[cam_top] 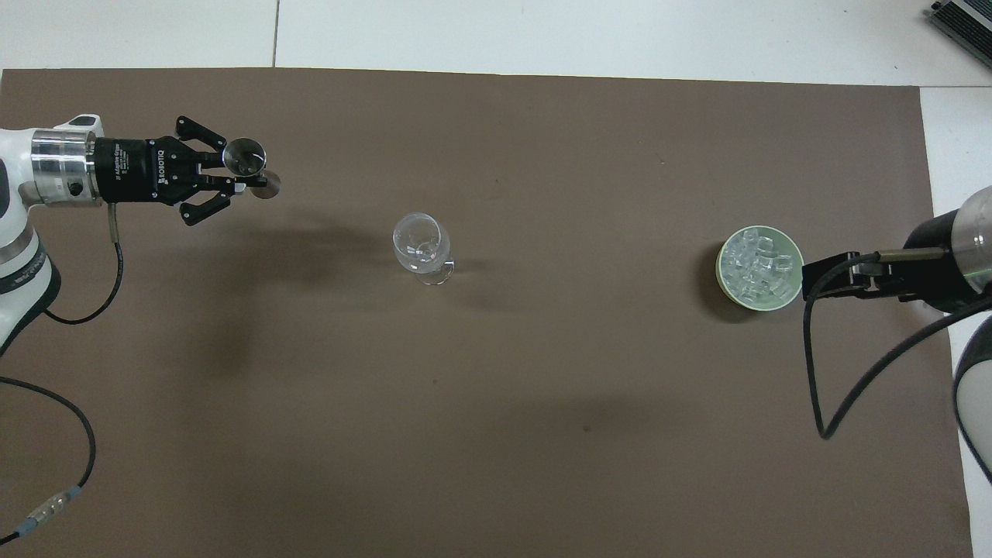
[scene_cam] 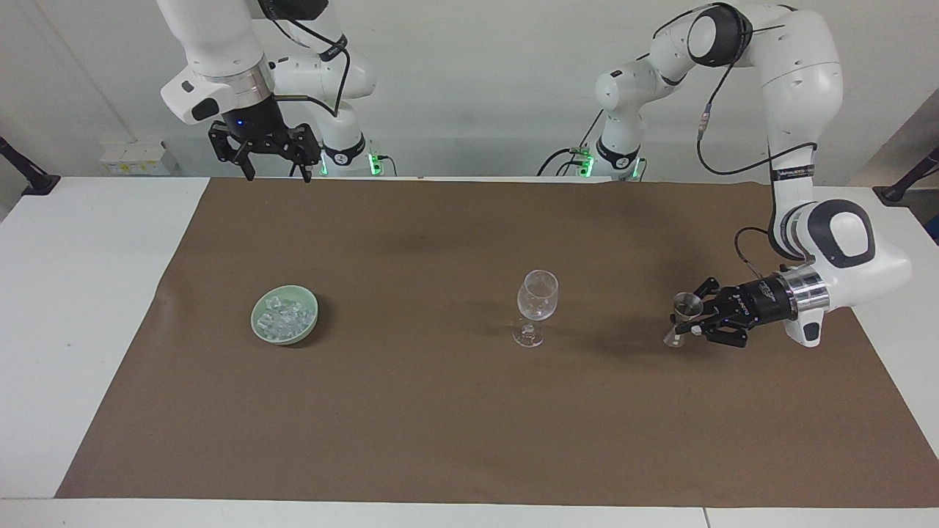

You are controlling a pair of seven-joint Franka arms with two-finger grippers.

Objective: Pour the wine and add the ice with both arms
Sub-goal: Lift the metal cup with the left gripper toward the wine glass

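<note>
An empty clear stemmed glass [scene_cam: 538, 297] [cam_top: 421, 244] stands upright mid-table. My left gripper [scene_cam: 689, 323] [cam_top: 240, 174] lies level above the mat toward the left arm's end, shut on the waist of a small metal jigger [scene_cam: 684, 312] [cam_top: 246, 159], still a good way from the glass. No wine is in view, and I cannot tell what the jigger holds. The ice [scene_cam: 286, 314] [cam_top: 758, 265] is heaped in a pale green bowl [scene_cam: 254, 323] [cam_top: 721, 267] toward the right arm's end. My right gripper [scene_cam: 275, 170] waits open, high over the table edge near its base.
A brown mat [scene_cam: 440, 425] [cam_top: 542, 426] covers most of the white table [scene_cam: 66, 308]. Cables [cam_top: 821, 387] trail from both arms over the mat's ends. Only the glass and the bowl stand on the mat.
</note>
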